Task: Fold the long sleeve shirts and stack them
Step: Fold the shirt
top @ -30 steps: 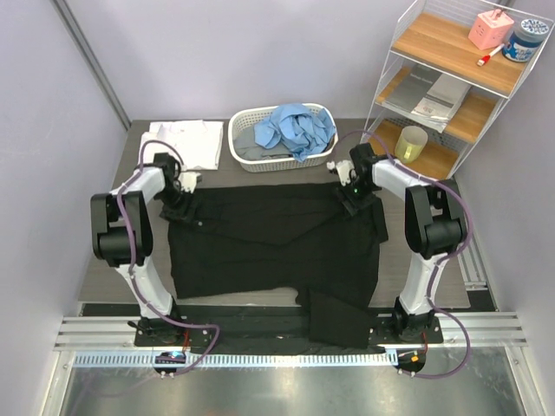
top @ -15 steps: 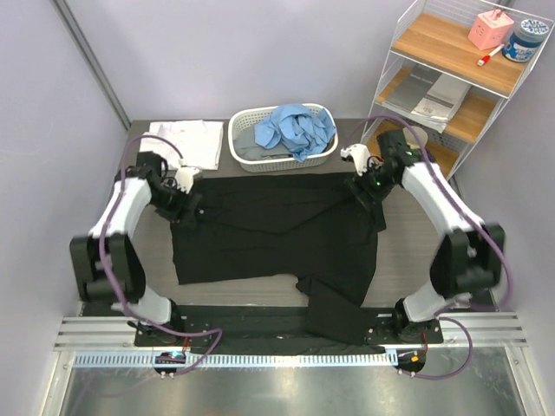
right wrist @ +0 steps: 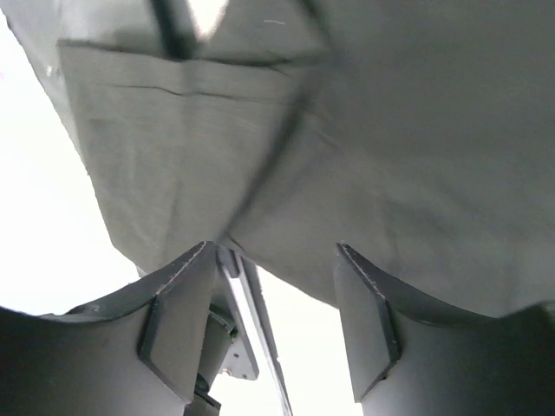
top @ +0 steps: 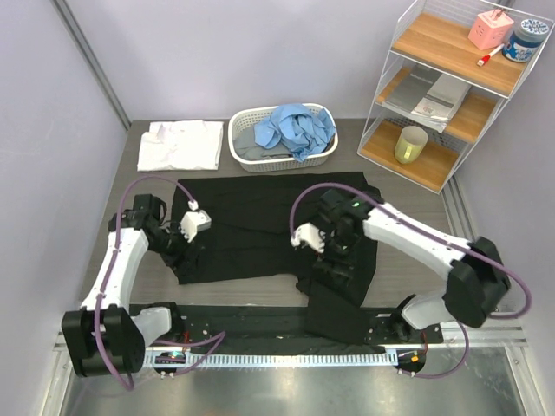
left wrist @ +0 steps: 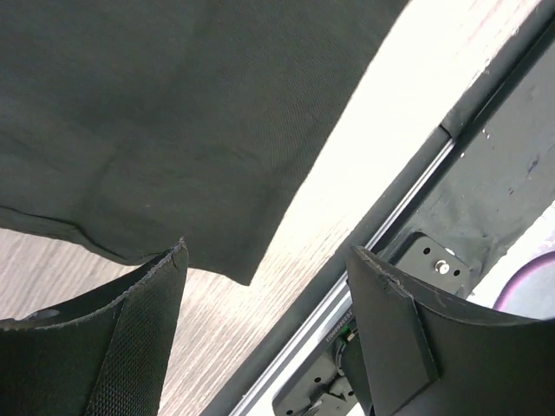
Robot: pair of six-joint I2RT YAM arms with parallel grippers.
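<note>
A large black long sleeve shirt [top: 269,217] lies spread flat across the table, and one part of it [top: 338,316] hangs over the near edge. My left gripper [top: 186,250] hovers open over the shirt's near left corner. In the left wrist view that gripper [left wrist: 267,253] holds nothing, and the black corner [left wrist: 173,130] ends just past its fingertips. Over the near right part of the shirt, my right gripper [top: 335,260] also stands open. The right wrist view shows this gripper [right wrist: 274,248] empty, with the black cloth [right wrist: 364,156] right ahead of it. A folded white shirt [top: 180,145] lies at the far left. A light blue shirt [top: 295,128] is bunched in the basket.
The white slatted basket [top: 238,139] stands at the back middle, just beyond the black shirt. A wire shelf unit [top: 442,87] with a yellow cup [top: 411,144] stands at the back right. A metal rail [left wrist: 381,234] runs along the table's near edge.
Both grippers have left the black shirt's far corners and swung toward its near edge, the left to the near left corner, the right to the near middle right. The shirt lies flatter.
</note>
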